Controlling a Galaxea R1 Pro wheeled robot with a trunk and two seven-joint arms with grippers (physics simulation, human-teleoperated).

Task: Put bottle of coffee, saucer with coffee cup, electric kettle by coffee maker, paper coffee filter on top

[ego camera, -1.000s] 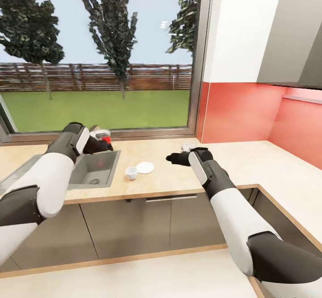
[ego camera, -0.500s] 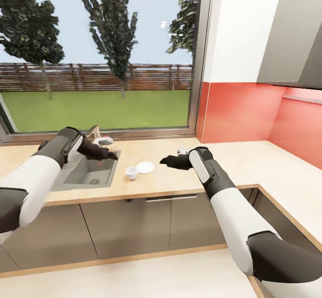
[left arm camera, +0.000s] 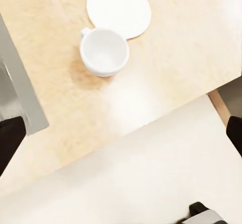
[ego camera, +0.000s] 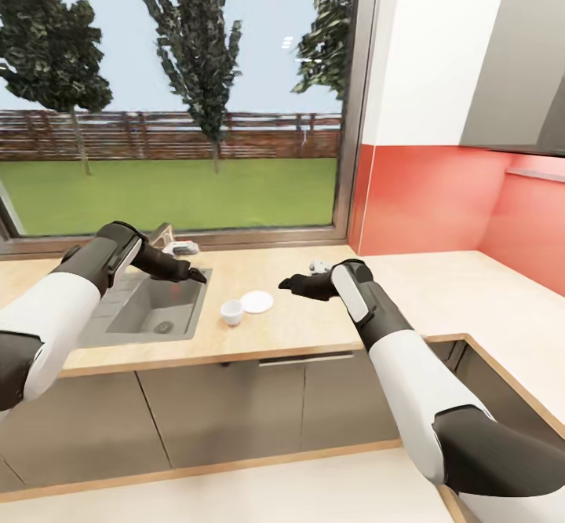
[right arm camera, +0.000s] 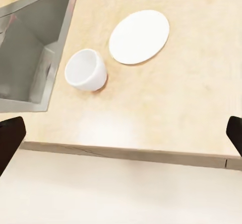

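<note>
between the two sets of fingers, on the long light wood-grain worktop point(ego camera: 298, 319), sit the small plain white round cup point(ego camera: 231, 312) and the small plain white round saucer point(ego camera: 256, 301), side by side and nearly touching, the cup off the saucer. the left gripper point(ego camera: 198, 276) hovers above the steel sink point(ego camera: 149, 315), just beyond the cup; the right gripper point(ego camera: 287, 283) hangs over bare worktop on the saucer's other side. both wrist views look down on the pair with a dark fingertip at each frame edge, so both sets of fingers stand wide apart, holding nothing.

the cup looks like the next thing to grasp. its thin round wall could slip or tip under a pinch that lands off-centre, and it sits near the sink's edge, so a nudge that way might roll it into the basin. a low sweep from the right fingers could skate the light saucer across the smooth worktop.
</note>
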